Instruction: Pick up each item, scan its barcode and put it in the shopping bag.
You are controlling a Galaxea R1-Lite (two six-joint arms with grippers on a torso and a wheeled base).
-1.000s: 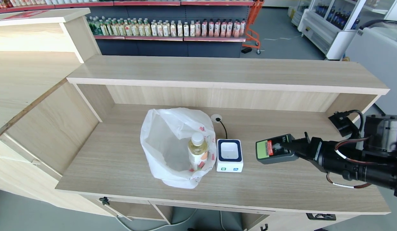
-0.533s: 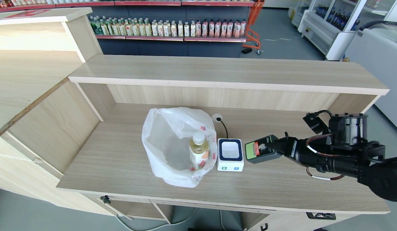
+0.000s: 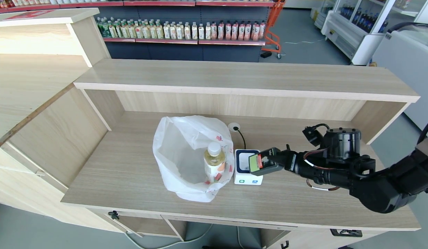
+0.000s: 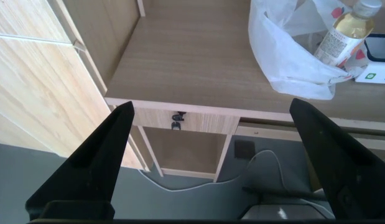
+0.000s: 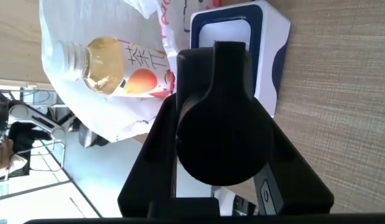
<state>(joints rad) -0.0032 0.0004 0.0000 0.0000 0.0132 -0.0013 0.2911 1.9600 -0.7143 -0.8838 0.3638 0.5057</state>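
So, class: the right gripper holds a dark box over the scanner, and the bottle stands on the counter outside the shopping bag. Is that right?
Not quite. The head view shows the bottle standing inside the shopping bag, not outside it on the counter. The rest holds: the right gripper holds a dark box over the scanner.

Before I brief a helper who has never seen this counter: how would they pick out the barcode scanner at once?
On the wooden counter, look right of the white shopping bag. The scanner is the small white cube there, with a dark blue frame around its pale top window, unlike the dark green-ended box over its right edge.
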